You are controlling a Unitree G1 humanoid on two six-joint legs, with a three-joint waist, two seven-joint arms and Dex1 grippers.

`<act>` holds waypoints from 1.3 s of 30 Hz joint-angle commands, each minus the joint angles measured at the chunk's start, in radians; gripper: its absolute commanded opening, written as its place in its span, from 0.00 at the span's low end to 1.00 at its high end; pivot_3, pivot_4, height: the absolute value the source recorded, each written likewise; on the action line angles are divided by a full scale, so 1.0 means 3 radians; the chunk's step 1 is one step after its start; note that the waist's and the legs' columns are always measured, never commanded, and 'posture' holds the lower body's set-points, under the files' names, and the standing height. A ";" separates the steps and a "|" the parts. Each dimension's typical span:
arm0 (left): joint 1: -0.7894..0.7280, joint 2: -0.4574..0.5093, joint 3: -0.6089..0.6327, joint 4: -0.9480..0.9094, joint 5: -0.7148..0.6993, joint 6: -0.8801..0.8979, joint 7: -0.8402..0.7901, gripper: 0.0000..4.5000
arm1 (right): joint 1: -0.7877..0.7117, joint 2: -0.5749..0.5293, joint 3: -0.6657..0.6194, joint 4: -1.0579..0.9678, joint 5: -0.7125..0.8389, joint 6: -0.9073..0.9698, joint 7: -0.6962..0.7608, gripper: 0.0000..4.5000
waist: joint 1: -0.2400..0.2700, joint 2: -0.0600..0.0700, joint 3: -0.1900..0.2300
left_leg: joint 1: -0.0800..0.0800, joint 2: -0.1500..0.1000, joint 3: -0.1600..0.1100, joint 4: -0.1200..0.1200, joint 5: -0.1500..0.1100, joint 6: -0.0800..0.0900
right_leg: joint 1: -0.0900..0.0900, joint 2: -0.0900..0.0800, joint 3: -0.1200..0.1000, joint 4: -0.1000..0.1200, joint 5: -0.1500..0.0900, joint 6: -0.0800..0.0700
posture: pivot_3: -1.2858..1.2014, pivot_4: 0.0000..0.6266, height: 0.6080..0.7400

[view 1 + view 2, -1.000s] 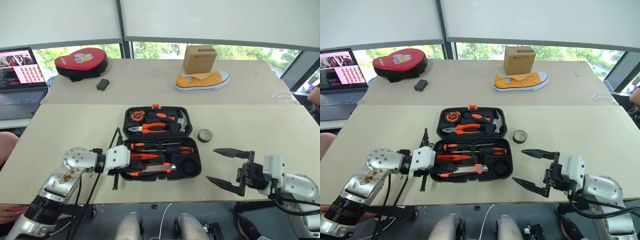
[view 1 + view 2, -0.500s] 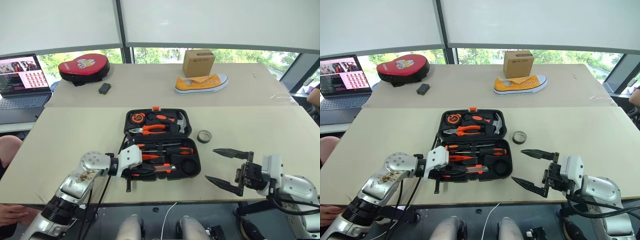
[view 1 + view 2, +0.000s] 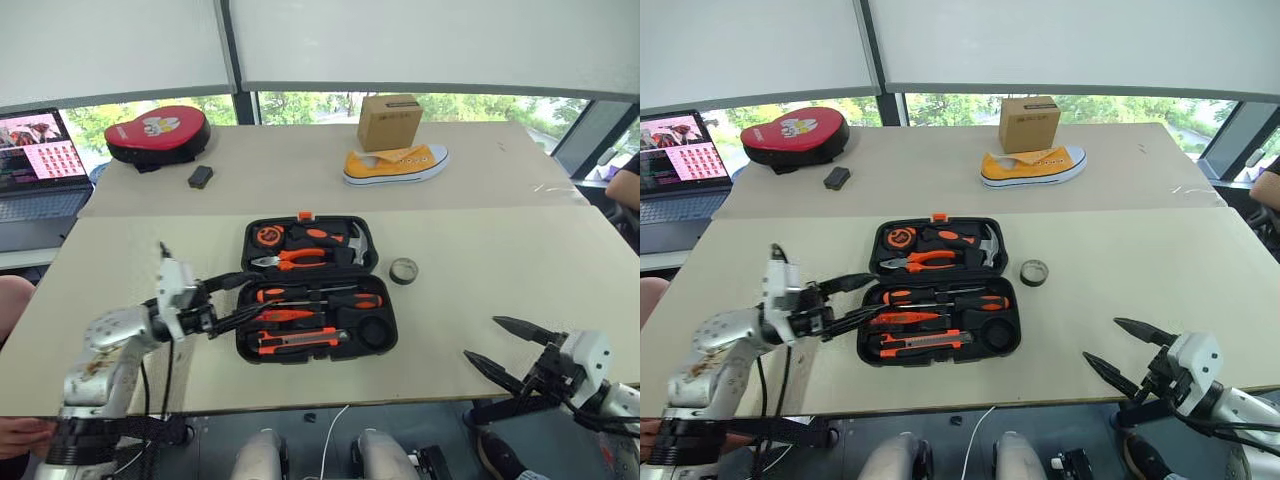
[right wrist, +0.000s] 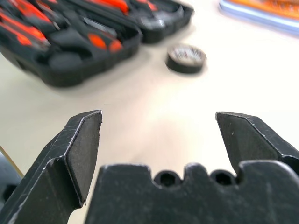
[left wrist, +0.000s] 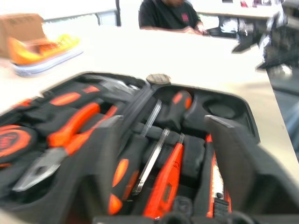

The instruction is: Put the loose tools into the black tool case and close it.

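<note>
Head views: black textured plastic clamshell tool case [image 3: 316, 290], open at frame centre, tools slotted inside; small grey tape roll [image 3: 404, 270] loose just right of it.
Left gripper [image 3: 236, 298], centre-left, fingers apart, empty.
Right wrist view: right gripper [image 4: 158, 140], fingers spread wide, empty.
</note>
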 commanded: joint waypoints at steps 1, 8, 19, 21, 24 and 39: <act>-0.0060 0.0074 0.0167 0.0064 -0.0208 -0.0039 -0.0219 1.00 | -0.0490 -0.0336 0.0163 -0.0064 -0.0088 0.0317 0.0066 1.00 | -0.0009 -0.0004 0.0003 | 0.0000 0.0000 0.0000 0.0000 0.0000 0.0000 | 0.0000 0.0000 0.0000 0.0000 0.0000 0.0000 | 0.52 0.24 1.00; -0.0229 0.0093 0.0109 0.0260 -0.0124 -0.0202 -0.0456 1.00 | -0.2327 -0.0677 0.1385 0.0376 -0.0669 0.1292 0.0485 1.00 | -0.0018 -0.0004 0.0007 | -0.0008 0.0004 0.0001 -0.0004 0.0000 0.0000 | -0.0016 0.0008 0.0000 0.0001 0.0001 -0.0003 | 0.52 0.24 1.00; -0.0182 -0.0044 -0.0074 0.0140 0.0013 -0.0354 -0.0441 1.00 | -0.3639 -0.0152 0.2481 0.1775 -0.1645 0.1030 0.0909 0.76 | 0.0041 -0.0004 0.0008 | -0.0116 0.0004 0.0019 0.0034 0.0000 0.0001 | -0.0109 0.0005 -0.0007 0.0006 0.0003 0.0002 | 0.52 0.24 1.00; -0.0157 -0.0047 -0.0085 0.0079 0.0013 -0.0363 -0.0445 1.00 | -0.3722 -0.0088 0.2518 0.1901 -0.1722 0.0921 0.0912 0.61 | 0.0036 -0.0004 0.0008 | -0.0118 0.0003 0.0020 0.0038 -0.0001 0.0004 | -0.0109 0.0004 -0.0006 0.0006 0.0005 0.0004 | 0.52 0.24 1.00; -0.0154 -0.0047 -0.0104 0.0046 0.0015 -0.0387 -0.0472 1.00 | -0.3785 -0.0034 0.2507 0.2004 -0.1776 0.0790 0.0946 0.39 | 0.0033 -0.0004 0.0008 | -0.0117 0.0003 0.0020 0.0038 -0.0002 0.0005 | -0.0108 0.0003 -0.0007 0.0008 0.0007 0.0008 | 0.52 0.24 1.00; -0.0002 0.0020 -0.0304 -0.0172 0.0026 -0.0534 -0.0796 1.00 | -0.3082 -0.0376 0.2168 -0.0462 -0.0378 0.2282 0.1699 0.01 | 0.0039 0.0001 0.0011 | -0.0110 0.0006 0.0013 0.0039 -0.0002 0.0004 | -0.0107 0.0004 -0.0009 0.0028 0.0008 0.0008 | 0.52 0.24 1.00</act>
